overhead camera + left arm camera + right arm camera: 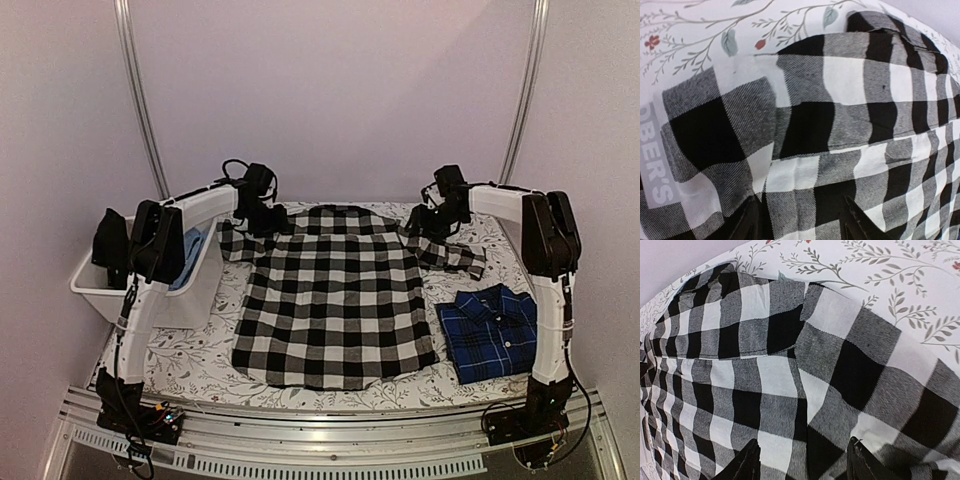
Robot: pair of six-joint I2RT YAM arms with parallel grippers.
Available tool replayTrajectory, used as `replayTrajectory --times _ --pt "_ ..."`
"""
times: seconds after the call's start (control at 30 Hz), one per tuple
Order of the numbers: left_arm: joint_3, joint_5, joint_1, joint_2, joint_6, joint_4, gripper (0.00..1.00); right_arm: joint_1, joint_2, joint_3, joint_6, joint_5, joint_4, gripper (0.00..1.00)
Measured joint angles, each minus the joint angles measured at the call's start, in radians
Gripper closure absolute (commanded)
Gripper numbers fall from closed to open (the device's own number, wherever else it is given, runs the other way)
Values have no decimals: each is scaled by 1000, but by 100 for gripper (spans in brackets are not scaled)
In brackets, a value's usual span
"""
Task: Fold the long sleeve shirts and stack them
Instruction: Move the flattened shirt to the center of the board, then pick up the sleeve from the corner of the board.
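Check shirt (335, 300) lies spread flat mid-table (195, 365), collar at the far edge, hem at the near edge. Its long axis runs near to far. The right sleeve (455, 255) trails toward the right edge.

Left gripper (264, 214) sits over the far-left shoulder and right gripper (432, 222) over the far-right shoulder, each arm nearer its own side. In the wrist views both pairs of fingers stand parted, with cloth flat beneath and nothing pinched. The shirt body lies nearward of both.

Navy plaid shirt (490, 332) is folded at the near right corner, collar pointing far.

Likely next: pinch a shoulder or sleeve and fold inward.
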Motion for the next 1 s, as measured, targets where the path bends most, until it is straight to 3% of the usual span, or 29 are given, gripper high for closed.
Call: replayTrajectory --times 0.3,0.67,1.0 --pt "-42 26 -62 -178 13 23 35 -3 -291 -247 -6 120 33 42" --pt "-362 65 -225 -484 -10 126 35 42 -235 -348 14 283 48 45" --pt "-501 69 -256 -508 -38 141 36 81 -187 -385 34 441 62 62"
